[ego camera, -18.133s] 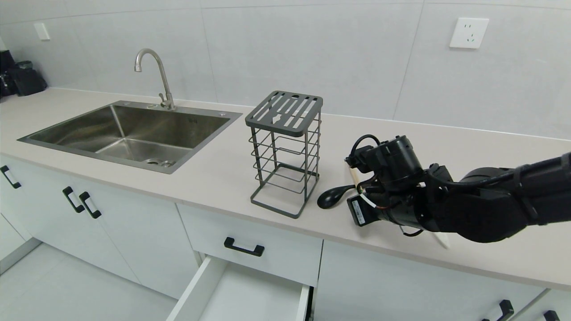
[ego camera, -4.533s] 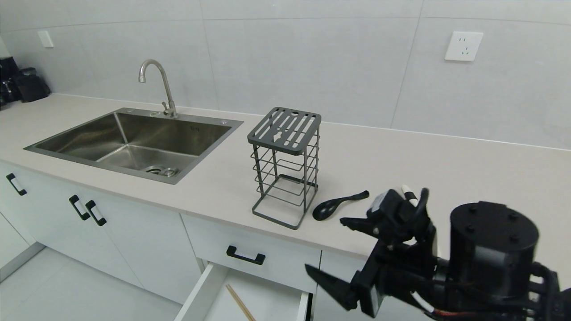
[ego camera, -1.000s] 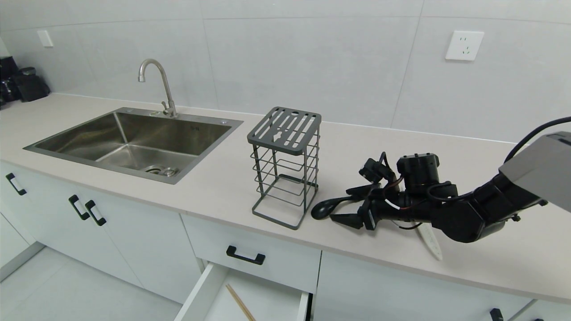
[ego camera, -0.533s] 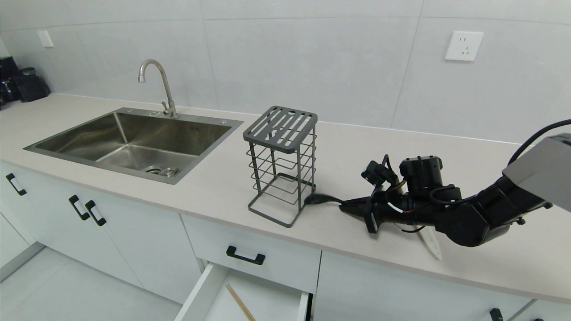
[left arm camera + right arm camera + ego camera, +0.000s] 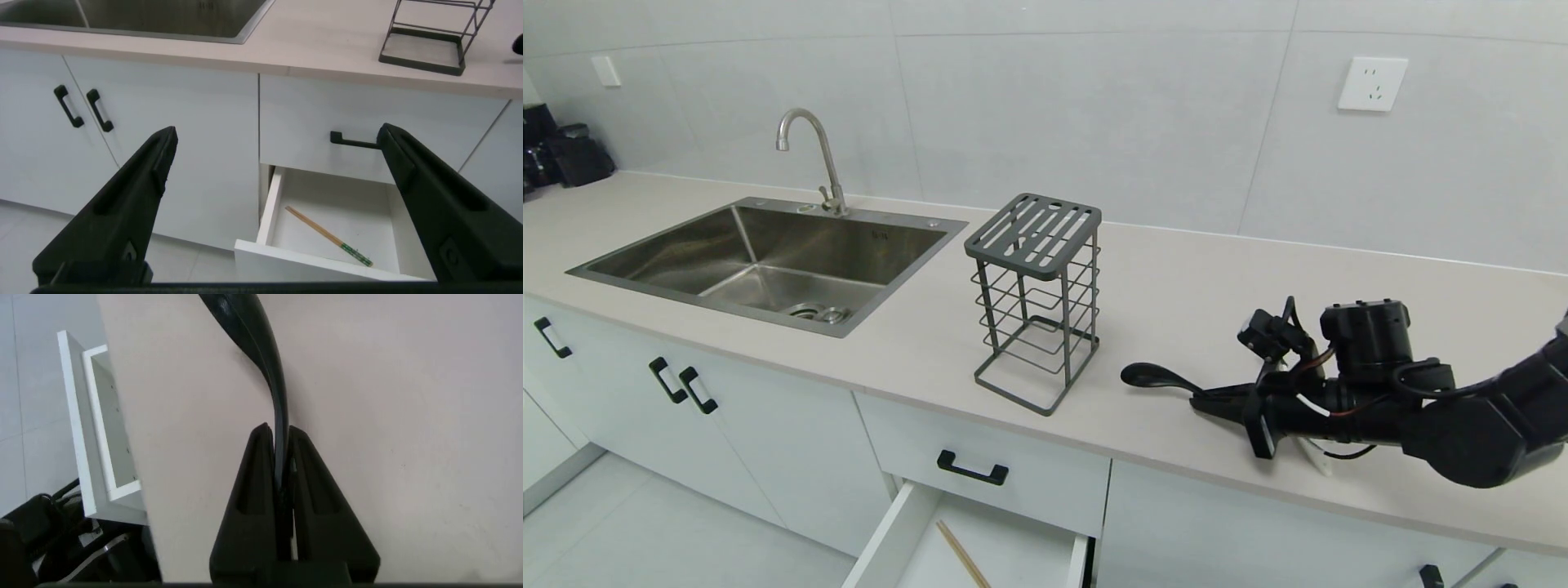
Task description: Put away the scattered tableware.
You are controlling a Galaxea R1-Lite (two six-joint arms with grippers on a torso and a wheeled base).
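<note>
**Spoon in hand, drawer next**

The right gripper (image 5: pixel 1207 397) is clamped on the handle of the black spoon (image 5: pixel 1156 378), low over the counter (image 5: pixel 1217 286). Next, I think, it must carry the spoon down into the open drawer (image 5: pixel 1013 551). The spoon lies nearly flat, with its bowl pointing left toward the rack (image 5: pixel 1033 302).

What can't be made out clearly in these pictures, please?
Head view: the white utensil is mostly hidden behind the right tool; its kind is unclear.
Right wrist view: the black spoon has its bowl cut off by the picture's edge.
Head view: the drawer has its front part cut off by the bottom edge.
Left wrist view: the rack is cut off above its base.
</note>
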